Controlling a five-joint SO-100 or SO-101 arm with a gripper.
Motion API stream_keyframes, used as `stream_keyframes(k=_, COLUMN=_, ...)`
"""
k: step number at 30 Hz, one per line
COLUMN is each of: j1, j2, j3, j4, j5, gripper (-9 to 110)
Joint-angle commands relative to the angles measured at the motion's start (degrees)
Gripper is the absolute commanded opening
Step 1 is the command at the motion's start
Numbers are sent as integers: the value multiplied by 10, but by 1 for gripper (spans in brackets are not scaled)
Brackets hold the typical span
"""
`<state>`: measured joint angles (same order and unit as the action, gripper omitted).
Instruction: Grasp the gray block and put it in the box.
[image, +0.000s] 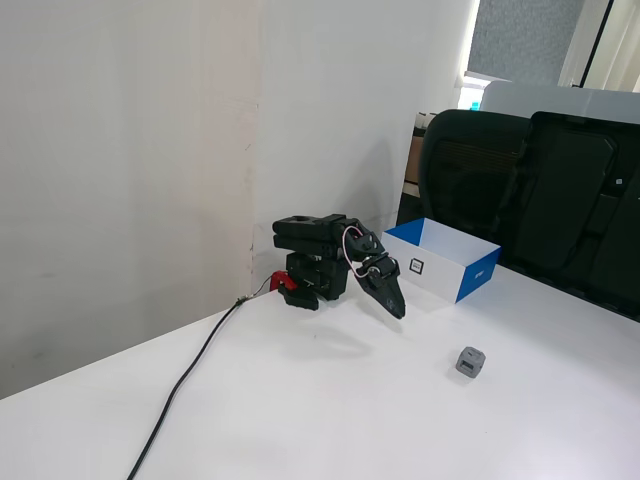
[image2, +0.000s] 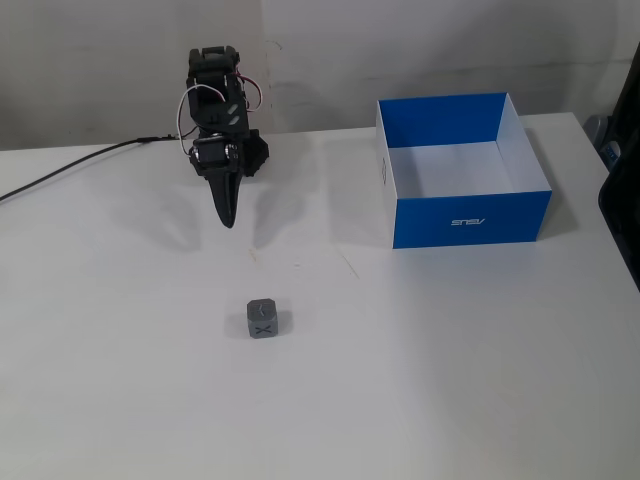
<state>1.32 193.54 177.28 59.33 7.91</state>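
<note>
The gray block (image2: 264, 319) is a small cube with dark marks on its faces; it sits alone on the white table, and also shows in a fixed view (image: 471, 361). The box (image2: 466, 213) is a shallow tray, blue outside and white inside, at the back right; it looks empty, and in a fixed view (image: 432, 272) its white side panel with a small black logo shows. My black gripper (image2: 228, 217) hangs folded near the arm's base, fingers shut and pointing down, empty, well apart from the block; it also shows in a fixed view (image: 397, 310).
A black cable (image: 185, 375) runs from the arm's base (image: 310, 285) across the table toward the front left. Dark office chairs (image: 540, 190) stand behind the table's far edge. A white wall is close behind the arm.
</note>
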Motion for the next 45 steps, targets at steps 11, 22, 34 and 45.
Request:
stream_keyframes(k=11, j1=-13, j2=10, j3=37, j4=2, j5=5, gripper=0)
stream_keyframes(k=22, j1=1, j2=10, j3=37, j4=0, j5=-4, gripper=0)
stream_keyframes(k=34, j1=44, j2=10, j3=32, j4=10, j5=-17, gripper=0)
stream_keyframes(k=45, j1=-41, j2=10, j3=-63, j4=29, j5=-290, gripper=0)
